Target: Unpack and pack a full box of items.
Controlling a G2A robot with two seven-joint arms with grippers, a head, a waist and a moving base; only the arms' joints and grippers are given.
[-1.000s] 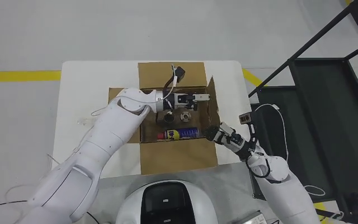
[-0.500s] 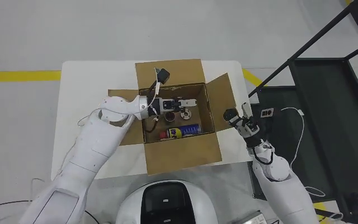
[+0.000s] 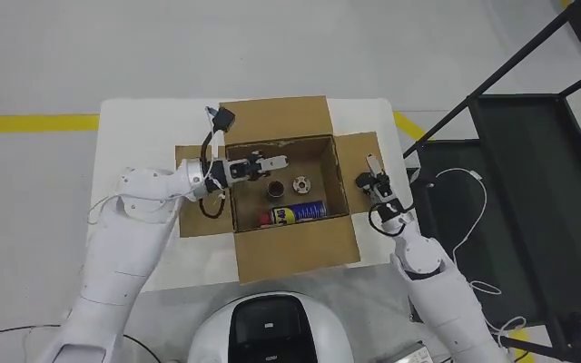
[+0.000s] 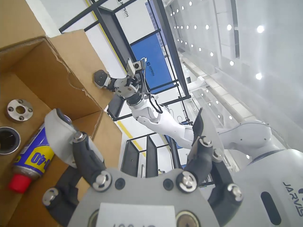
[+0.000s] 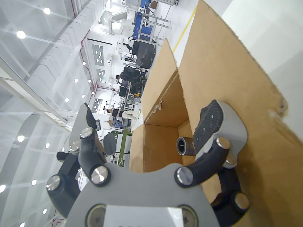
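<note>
An open cardboard box (image 3: 292, 243) stands mid-table with all flaps spread. Inside lie a blue and yellow spray can (image 3: 295, 214), a dark ring-shaped cylinder (image 3: 273, 190) and a metal flange (image 3: 300, 187). My left gripper (image 3: 272, 163) hovers open over the box's back left part, holding nothing. The left wrist view has the can (image 4: 33, 157), flange (image 4: 19, 110) and cylinder (image 4: 8, 140) below my open left gripper (image 4: 127, 119). My right gripper (image 3: 370, 172) is open, one finger resting against the right flap (image 3: 356, 195). In the right wrist view, the cylinder (image 5: 184, 145) lies beyond the right gripper (image 5: 146, 112).
The white table (image 3: 136, 136) has bare room to the left of the box. A black metal stair frame (image 3: 508, 145) stands just off the table's right edge. The right flap reaches almost to that edge.
My left gripper drew back leftward from the box's middle. My right gripper moved from the box's front right corner to the right flap, which went from upright to lying flat outward.
</note>
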